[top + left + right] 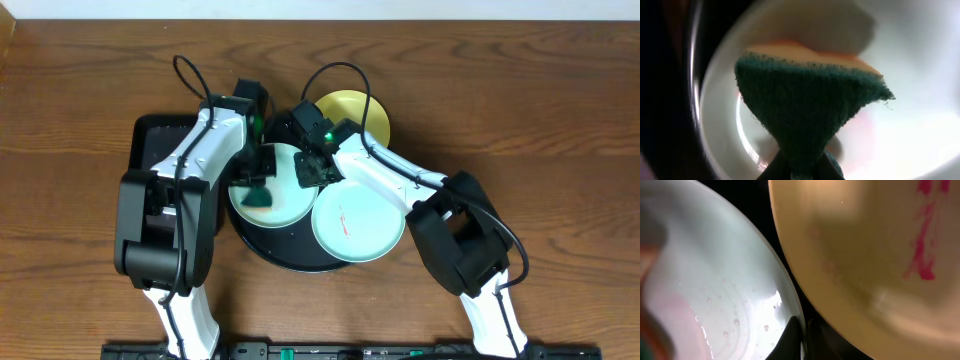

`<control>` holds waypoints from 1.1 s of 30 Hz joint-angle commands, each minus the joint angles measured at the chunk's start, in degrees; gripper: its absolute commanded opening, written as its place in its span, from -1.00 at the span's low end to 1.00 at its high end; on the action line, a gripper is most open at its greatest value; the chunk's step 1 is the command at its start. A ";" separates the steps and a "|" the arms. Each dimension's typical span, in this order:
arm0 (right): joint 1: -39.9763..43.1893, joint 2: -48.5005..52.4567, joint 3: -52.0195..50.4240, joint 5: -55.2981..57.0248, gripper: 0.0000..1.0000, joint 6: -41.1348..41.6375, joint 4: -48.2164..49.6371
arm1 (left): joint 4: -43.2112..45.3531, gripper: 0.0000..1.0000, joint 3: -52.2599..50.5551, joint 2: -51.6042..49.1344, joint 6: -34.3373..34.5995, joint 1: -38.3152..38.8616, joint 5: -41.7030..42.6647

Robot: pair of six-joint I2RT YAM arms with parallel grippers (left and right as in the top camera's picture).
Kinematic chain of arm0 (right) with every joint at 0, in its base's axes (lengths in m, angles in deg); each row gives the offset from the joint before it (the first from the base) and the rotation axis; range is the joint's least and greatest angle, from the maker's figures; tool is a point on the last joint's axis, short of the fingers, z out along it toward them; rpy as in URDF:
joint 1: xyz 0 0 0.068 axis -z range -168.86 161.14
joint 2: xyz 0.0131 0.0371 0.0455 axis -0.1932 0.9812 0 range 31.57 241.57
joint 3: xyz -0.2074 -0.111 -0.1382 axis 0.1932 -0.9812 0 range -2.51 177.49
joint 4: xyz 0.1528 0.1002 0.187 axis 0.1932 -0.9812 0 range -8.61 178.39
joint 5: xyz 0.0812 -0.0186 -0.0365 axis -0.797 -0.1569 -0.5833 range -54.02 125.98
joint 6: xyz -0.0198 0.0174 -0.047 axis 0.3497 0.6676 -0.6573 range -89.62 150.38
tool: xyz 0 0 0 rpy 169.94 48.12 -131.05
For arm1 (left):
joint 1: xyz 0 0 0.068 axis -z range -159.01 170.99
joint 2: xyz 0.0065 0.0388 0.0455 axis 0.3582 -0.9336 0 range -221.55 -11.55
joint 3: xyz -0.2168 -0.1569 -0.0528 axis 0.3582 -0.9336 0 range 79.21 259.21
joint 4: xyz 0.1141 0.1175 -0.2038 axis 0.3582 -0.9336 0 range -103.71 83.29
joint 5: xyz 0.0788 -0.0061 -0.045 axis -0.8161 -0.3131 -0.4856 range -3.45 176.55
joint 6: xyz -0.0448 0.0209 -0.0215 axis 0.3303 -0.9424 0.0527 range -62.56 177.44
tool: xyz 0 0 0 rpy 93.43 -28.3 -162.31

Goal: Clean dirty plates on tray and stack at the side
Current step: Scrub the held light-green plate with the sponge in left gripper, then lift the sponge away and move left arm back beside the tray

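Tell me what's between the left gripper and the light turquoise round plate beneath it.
A dark green sponge with an orange backing, pinched in the left gripper, hangs over the light turquoise round plate; the left wrist view shows it.

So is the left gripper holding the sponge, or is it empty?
Holding: the left gripper is pinched shut on the green sponge, with a turquoise plate behind it.

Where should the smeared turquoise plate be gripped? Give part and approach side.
Grip the smeared turquoise plate by its rim at the right, near edge, coming from the robot's right. That edge juts past the black tray, so a finger can likely slip under; the right arm covers the far edge.
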 commanded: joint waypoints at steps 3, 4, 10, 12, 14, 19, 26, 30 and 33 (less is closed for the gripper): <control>-0.35 1.90 0.26 0.68 -0.95 -0.83 -0.68 | -4.66 -0.85 0.24 -0.09 -5.49 -0.17 9.07; -0.35 1.90 0.26 0.68 -0.95 -0.83 -0.68 | -4.63 -0.85 0.24 -0.09 -6.40 -0.17 9.99; -0.35 1.90 0.26 0.68 -0.95 -0.83 -0.72 | 3.10 -0.85 0.24 -0.09 -7.13 -0.28 10.19; -0.35 1.90 0.26 0.68 -0.95 -0.83 -0.72 | 6.56 -0.85 0.24 -0.09 -7.13 -0.28 10.10; -0.35 1.90 0.26 0.68 -0.95 -0.83 -0.74 | 9.18 -0.85 0.24 -0.09 -6.95 -0.28 7.74; -0.35 1.90 0.26 0.66 -0.96 -0.85 -0.79 | 8.35 -0.85 2.16 0.02 -2.93 -0.85 -3.39; -0.35 1.88 0.26 0.66 -0.98 -0.85 -0.96 | -5.60 -0.85 15.23 4.48 -2.95 -4.98 -3.56; -0.35 1.66 0.39 -0.24 -0.98 -2.03 -0.85 | -9.31 -0.85 18.84 8.94 -2.95 -7.19 -3.56; -0.35 0.15 1.33 -2.99 -0.98 -7.06 -1.05 | -9.92 -0.85 19.02 14.82 -2.93 -10.38 -3.56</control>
